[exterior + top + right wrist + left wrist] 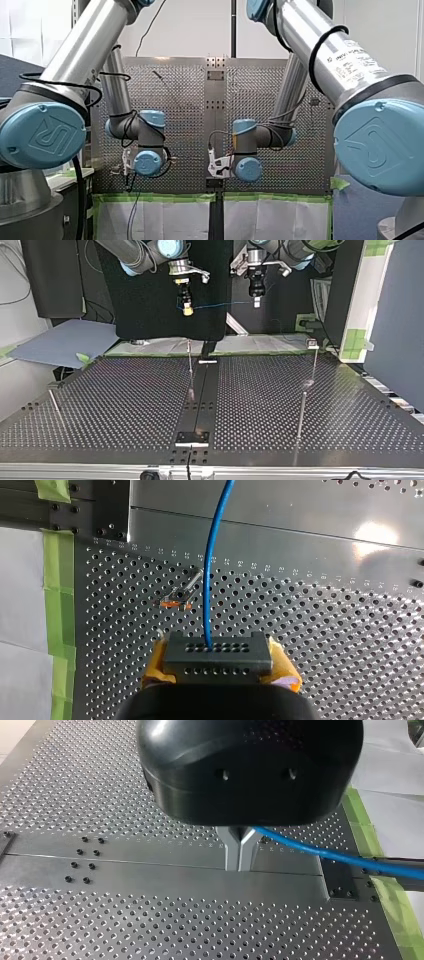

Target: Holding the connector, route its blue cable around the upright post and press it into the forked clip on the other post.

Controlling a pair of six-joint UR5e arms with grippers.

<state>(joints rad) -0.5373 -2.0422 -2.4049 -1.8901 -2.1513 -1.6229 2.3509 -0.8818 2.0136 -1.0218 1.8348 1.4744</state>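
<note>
Blk connector (218,655) in right pincer (218,666); blue cable (220,304) taut, level, thru air to left pincer (239,849).

Glossy perforated metal table (325,630), matt black plastic connector (218,652), smooth blue cable (212,570)

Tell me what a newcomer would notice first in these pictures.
First the blue cable, stretched in mid-air between my right claw and my left claw, high in the top view. In the right wrist view it rises from the black connector clamped between my right claw's yellow pads. My left claw's metal fingers pinch it further along.
</note>
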